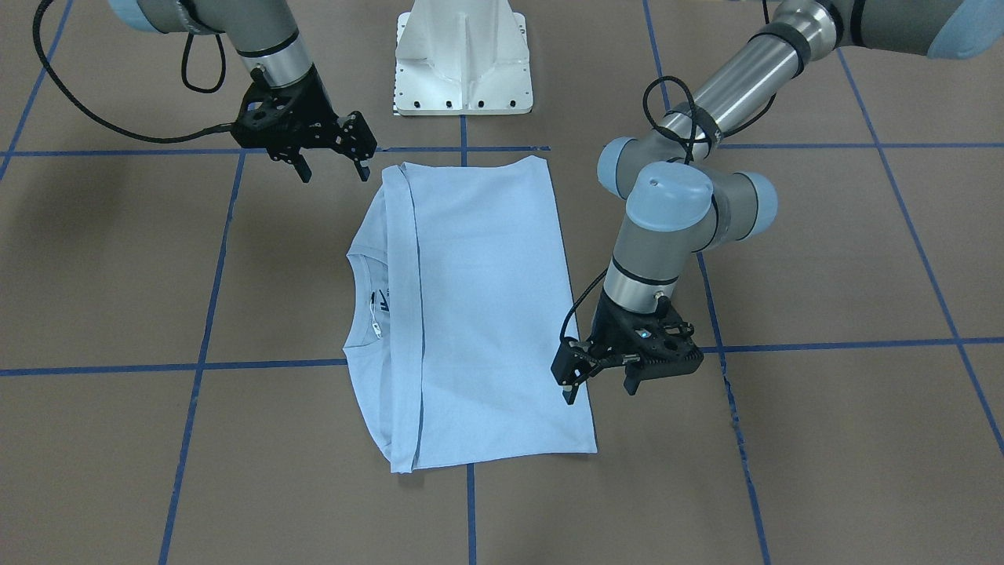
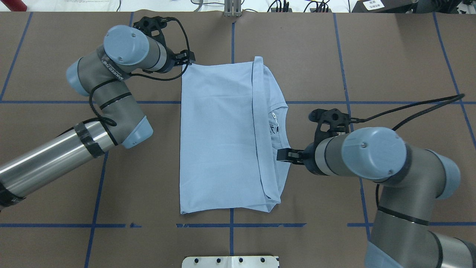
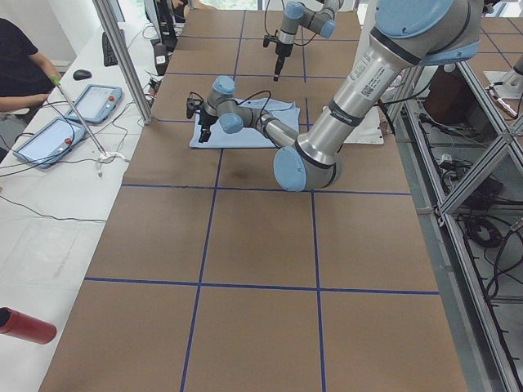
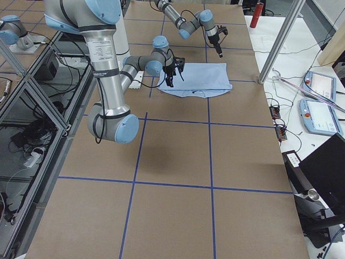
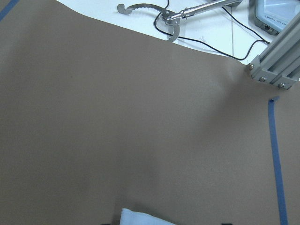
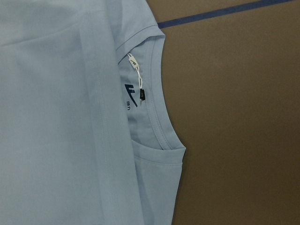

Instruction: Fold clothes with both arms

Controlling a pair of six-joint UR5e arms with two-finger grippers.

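The T-shirt (image 1: 486, 314) lies flat mid-table (image 1: 823, 259) as a long rectangle. Its lower part is folded over the body, and the collar end shows on the right arm's side.

The left arm (image 1: 667, 227) bends down at the folded side. The right arm (image 1: 267, 39) reaches in near the robot's base.

The left gripper (image 1: 601, 391) hangs with fingers spread and empty at the shirt's edge, near the operators' corner. The right gripper (image 1: 335, 173), also spread and empty, sits just beside the diagonally opposite corner.

The next fold probably starts with a pinch on each side. To do it well, each gripper should:
- take every layer at its edge
- lift evenly with the other
- carry at the same pace, so the hem edge (image 1: 418, 314) stays straight

The collar (image 6: 158, 93) and its dark neck label (image 6: 143, 95) should stay flat and unsnagged.
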